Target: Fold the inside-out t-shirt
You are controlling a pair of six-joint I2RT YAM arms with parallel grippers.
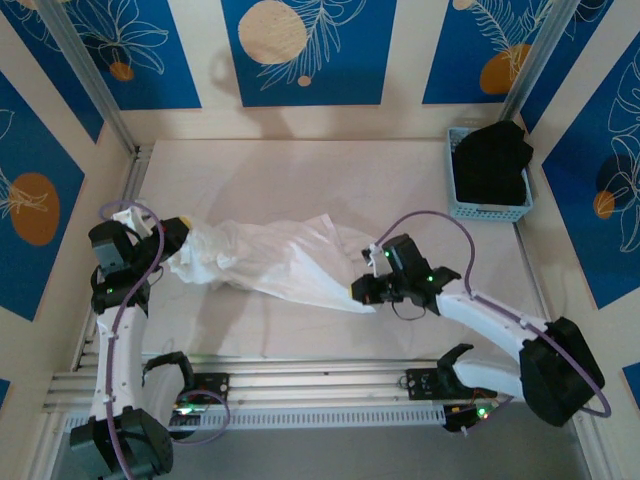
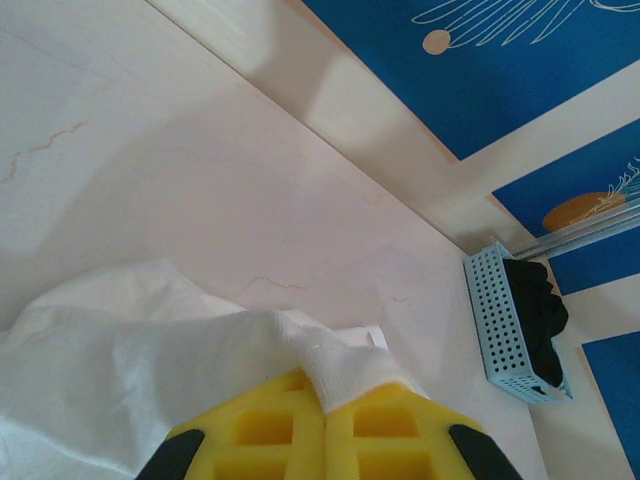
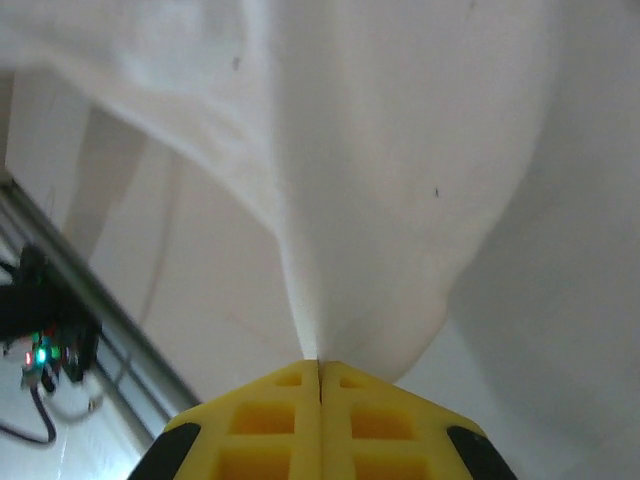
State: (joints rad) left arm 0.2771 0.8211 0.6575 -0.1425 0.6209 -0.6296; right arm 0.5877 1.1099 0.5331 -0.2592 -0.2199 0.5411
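as the t-shirt (image 1: 270,262) lies between them, both jaws are clamped on it.

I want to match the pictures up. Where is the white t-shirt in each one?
Top external: the t-shirt spans the middle, between left gripper and right gripper.
Left wrist: t-shirt lower left, pinched in that gripper.
Right wrist: t-shirt across the top, narrowing into that gripper.
Shared landmark: blue basket, top right from above; right edge in left wrist.
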